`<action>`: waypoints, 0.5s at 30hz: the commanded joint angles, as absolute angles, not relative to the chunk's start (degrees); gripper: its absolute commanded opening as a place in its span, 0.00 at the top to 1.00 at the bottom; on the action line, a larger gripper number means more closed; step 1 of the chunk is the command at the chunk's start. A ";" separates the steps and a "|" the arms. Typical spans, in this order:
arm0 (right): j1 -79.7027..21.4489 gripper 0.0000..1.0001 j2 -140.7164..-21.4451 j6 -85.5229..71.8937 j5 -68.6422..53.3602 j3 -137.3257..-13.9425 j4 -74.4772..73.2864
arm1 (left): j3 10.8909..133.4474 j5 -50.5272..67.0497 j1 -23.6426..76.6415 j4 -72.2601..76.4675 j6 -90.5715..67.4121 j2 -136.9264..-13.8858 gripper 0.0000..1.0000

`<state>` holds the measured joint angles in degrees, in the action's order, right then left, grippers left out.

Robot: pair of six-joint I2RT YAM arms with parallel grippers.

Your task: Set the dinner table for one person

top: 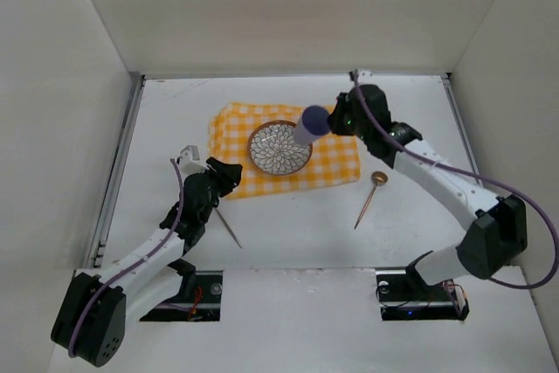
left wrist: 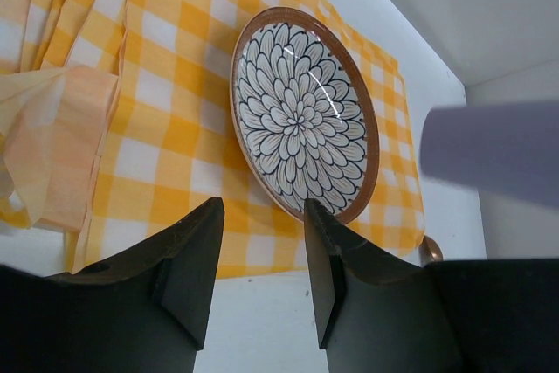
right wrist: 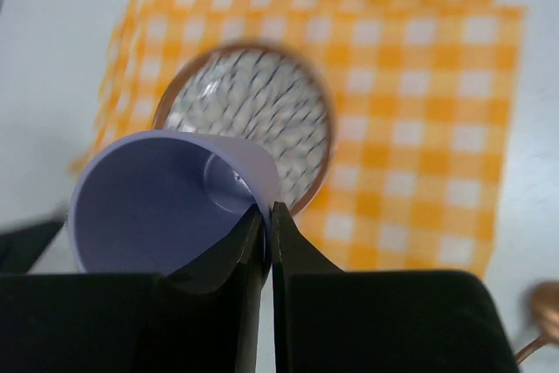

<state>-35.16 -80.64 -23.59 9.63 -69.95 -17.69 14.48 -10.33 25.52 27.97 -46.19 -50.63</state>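
Right gripper (right wrist: 267, 211) pinches the rim wall of the cup (right wrist: 157, 189) over the plate (right wrist: 253, 111). The cup looks light, stiff, probably plastic. Left gripper (left wrist: 262, 224) hangs part open. The table (top: 288, 233) lies beneath, its soft mat (right wrist: 419, 128) mid-far.

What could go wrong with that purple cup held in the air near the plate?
The right tool pinches the purple cup only by its rim, so it might slip and drop onto the patterned plate. Set down carelessly, it could tip on the checked cloth, whose left edge is rumpled beside the open left tool.
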 commanded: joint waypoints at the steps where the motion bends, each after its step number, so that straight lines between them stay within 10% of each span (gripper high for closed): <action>1: -26.09 0.89 -86.11 -26.09 7.65 -75.48 -9.94 | 14.15 -10.81 25.88 29.97 -46.58 -50.36 0.61; 15: -15.42 0.89 -107.31 -27.78 8.35 -90.87 -11.86 | 14.50 -10.11 25.88 32.08 -47.02 -55.46 0.60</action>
